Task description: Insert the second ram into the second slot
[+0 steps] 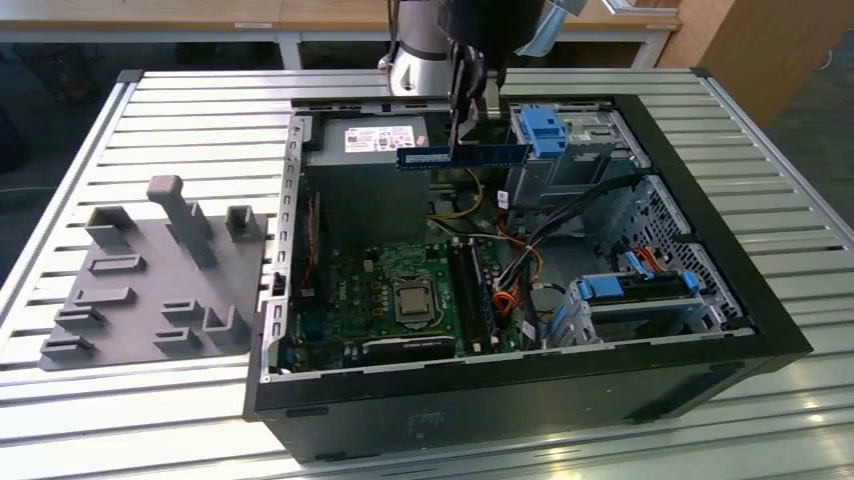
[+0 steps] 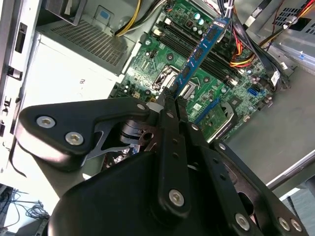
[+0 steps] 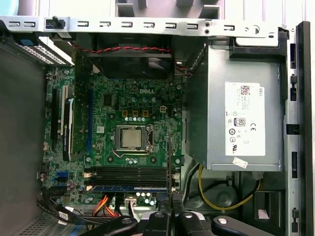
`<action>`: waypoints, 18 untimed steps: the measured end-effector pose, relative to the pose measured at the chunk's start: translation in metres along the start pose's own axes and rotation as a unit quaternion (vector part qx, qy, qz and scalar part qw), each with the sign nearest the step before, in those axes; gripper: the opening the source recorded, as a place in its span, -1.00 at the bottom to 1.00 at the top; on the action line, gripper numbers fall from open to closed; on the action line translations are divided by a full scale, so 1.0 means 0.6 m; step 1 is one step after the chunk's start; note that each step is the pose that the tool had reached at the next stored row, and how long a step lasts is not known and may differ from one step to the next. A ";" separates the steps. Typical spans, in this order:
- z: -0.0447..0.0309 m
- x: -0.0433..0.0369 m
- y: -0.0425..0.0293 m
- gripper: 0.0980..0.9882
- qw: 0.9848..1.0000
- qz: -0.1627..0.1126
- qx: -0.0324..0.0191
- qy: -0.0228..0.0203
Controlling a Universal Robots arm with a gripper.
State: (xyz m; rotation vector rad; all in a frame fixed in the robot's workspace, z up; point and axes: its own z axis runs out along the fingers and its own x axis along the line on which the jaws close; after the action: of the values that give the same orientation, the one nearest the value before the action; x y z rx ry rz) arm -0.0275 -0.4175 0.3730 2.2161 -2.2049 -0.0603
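Second ram (image 1: 501, 154) is hanging level in the upper middle of the exterior view, above the open computer case (image 1: 534, 410) and well apart from the motherboard (image 1: 380, 285). The gripper (image 1: 463, 138) is holding it from above, fingers pinching narrowly on the stick.

The gripper (image 2: 171, 97) clamps the middle of the blue memory stick (image 2: 203, 49) between its black fingers (image 2: 169, 118). The stick juts out from them at a slant over the green motherboard (image 2: 142, 61), crossing the long black memory slots (image 2: 179, 39). A grey metal box (image 2: 74, 78) sits beside the board, with yellow cables (image 2: 133, 14) near it.
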 end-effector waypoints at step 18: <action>0.000 0.000 0.000 -0.92 1.000 0.016 0.000 -0.001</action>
State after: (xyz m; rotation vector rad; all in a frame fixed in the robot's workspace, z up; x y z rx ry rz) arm -0.0275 -0.4176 0.3730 2.1803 -2.2411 -0.0606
